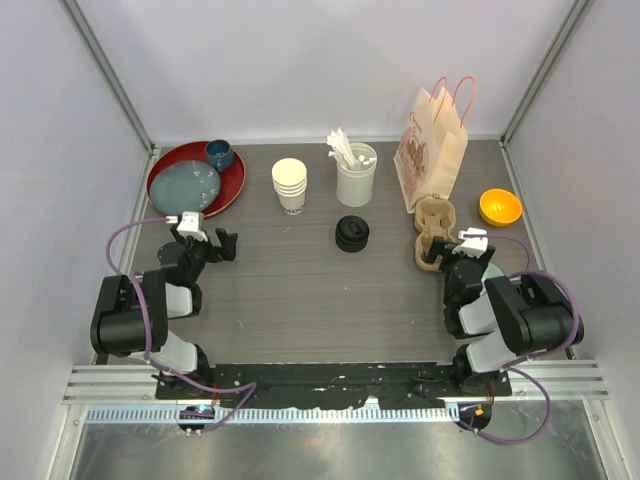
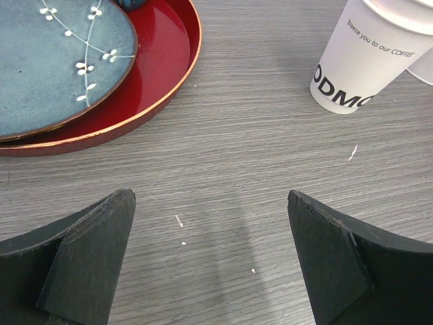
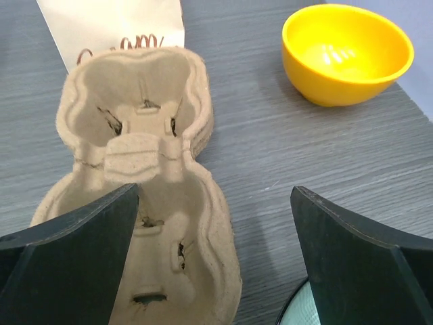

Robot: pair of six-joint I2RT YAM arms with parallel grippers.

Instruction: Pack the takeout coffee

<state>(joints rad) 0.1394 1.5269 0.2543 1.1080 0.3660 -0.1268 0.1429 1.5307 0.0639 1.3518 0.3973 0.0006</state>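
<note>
The takeout coffee cups are white paper cups nested in a stack at the back middle of the table. In the left wrist view the lowest cup shows dark print at the upper right. Black round lids lie stacked at the table's centre. My left gripper stands open over bare tabletop, well short of the cups. My right gripper is open too, just above the near end of the tan pulp carrier, holding nothing.
A red tray with a blue plate and a blue cup sits back left. A white cylinder of sticks, a paper bag and a yellow bowl stand at the back right.
</note>
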